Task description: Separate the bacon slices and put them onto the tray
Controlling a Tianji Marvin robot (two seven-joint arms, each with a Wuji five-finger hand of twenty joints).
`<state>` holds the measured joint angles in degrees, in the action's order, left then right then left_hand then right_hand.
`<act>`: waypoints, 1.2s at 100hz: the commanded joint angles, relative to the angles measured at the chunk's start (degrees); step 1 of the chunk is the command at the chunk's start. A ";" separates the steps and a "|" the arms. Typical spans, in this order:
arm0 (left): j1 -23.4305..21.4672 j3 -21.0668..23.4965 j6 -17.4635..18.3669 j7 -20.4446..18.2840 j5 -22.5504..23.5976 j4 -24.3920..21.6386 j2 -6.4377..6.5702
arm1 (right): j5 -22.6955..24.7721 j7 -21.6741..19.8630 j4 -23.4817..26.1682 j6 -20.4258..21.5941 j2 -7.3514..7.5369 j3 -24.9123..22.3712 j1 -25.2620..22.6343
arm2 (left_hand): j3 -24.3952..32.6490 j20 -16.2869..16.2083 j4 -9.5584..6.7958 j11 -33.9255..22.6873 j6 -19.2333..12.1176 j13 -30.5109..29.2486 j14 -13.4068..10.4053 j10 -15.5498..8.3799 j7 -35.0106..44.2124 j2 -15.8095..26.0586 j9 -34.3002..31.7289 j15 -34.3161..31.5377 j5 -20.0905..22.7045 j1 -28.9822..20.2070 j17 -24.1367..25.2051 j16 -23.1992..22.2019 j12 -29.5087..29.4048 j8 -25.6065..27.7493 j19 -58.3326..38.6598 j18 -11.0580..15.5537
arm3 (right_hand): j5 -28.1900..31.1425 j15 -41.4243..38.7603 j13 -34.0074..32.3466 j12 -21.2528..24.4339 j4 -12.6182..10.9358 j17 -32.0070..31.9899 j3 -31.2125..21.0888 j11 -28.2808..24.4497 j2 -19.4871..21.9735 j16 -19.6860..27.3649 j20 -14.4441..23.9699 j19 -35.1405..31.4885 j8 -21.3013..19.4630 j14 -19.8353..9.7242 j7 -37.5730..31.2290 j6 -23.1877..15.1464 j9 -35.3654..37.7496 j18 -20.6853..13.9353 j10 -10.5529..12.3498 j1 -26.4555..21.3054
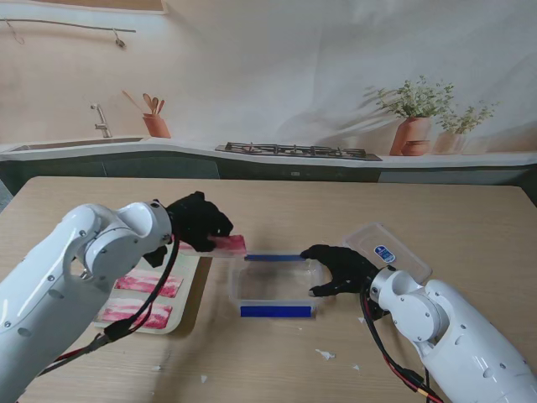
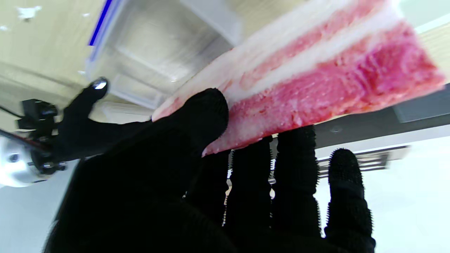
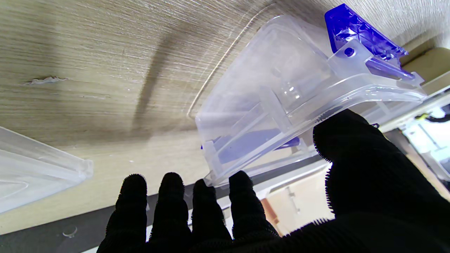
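A black-gloved left hand [image 1: 200,220] lifts a bacon slice [image 1: 228,244] clear of the surface, pinching it at one end with the thumb [image 2: 202,116] on the upper face and the other fingers [image 2: 295,168] beneath, as the left wrist view shows; the rest of the slice juts out unsupported between the tray [image 1: 191,285] on the robot's left and the clear plastic container [image 1: 273,290] at centre. Two slices already lie side by side on the tray [image 1: 148,285], [image 1: 134,313], the second nearer to me. The right hand [image 1: 340,269] is open beside the container's right rim, not gripping it; the container's lid [image 1: 388,249] rests on the surface just beyond that hand. The slice looks light, and though held out nearly flat here it is likely soft, greasy and quick to droop or fold, so a broad pinch close to the end, across the full width of fat and lean, seems the safer hold; a narrow fingertip grip could let it slide or tear. Laying it down end first beside the other two, not touching them, would keep the slices apart. The container is empty.
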<state>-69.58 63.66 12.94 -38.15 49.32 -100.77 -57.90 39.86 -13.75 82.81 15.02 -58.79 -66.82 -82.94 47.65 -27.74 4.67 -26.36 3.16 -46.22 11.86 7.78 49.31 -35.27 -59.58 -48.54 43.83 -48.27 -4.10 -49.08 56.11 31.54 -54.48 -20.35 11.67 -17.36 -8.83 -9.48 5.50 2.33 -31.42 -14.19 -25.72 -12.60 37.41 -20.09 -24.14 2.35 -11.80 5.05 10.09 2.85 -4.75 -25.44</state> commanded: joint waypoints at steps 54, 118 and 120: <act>-0.25 6.66 0.00 -3.05 8.72 15.98 2.93 | -0.16 -1.18 -0.53 0.04 -0.35 1.71 0.89 | -2.87 1.57 0.51 -1.20 -6.15 3.76 -1.80 -2.87 3.96 3.65 1.47 1.54 -1.20 -4.31 4.21 -1.46 2.44 2.34 3.91 -0.15 | -0.93 -0.25 1.50 -0.41 0.45 0.30 -0.25 -1.20 0.23 -0.51 1.26 -0.89 0.69 -2.20 0.66 -0.25 0.10 -0.33 2.46 -0.10; 7.00 -6.35 -2.80 2.85 9.29 27.21 2.79 | -0.09 -1.38 -0.25 -0.33 -0.32 1.54 0.67 | -4.37 1.79 0.76 -1.33 -8.37 5.57 -3.24 -5.07 4.55 4.55 2.75 2.58 -2.12 -3.72 5.24 0.11 1.11 0.87 3.78 0.31 | -0.94 -0.24 1.50 -0.40 0.40 0.30 -0.07 -1.20 0.37 -0.51 1.27 -0.91 0.69 -2.17 0.68 -0.25 0.08 -0.33 2.46 -0.20; 7.16 -6.63 -2.88 2.89 9.27 27.42 2.80 | -0.08 -1.39 -0.25 -0.31 -0.32 1.54 0.67 | -4.42 1.80 0.77 -1.36 -8.45 5.61 -3.27 -5.15 4.61 4.58 2.81 2.56 -2.14 -3.75 5.25 0.13 1.09 0.81 3.79 0.33 | -0.94 -0.25 1.51 -0.41 0.41 0.29 -0.05 -1.20 0.33 -0.51 1.27 -0.90 0.69 -2.16 0.67 -0.27 0.10 -0.35 2.45 -0.18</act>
<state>-62.88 57.43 10.50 -34.17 58.84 -74.17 -54.67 39.78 -14.09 82.26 14.77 -58.72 -65.40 -81.69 42.71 -26.86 4.68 -26.30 -0.94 -41.61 9.57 5.00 49.83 -32.76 -56.64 -46.15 41.76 -49.03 -0.15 -49.73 56.89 32.36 -51.69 -20.31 11.67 -17.36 -8.83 -9.48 5.50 2.33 -31.42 -14.11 -25.72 -12.61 37.41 -20.09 -24.14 2.34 -11.94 4.47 9.84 2.85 -6.15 -25.44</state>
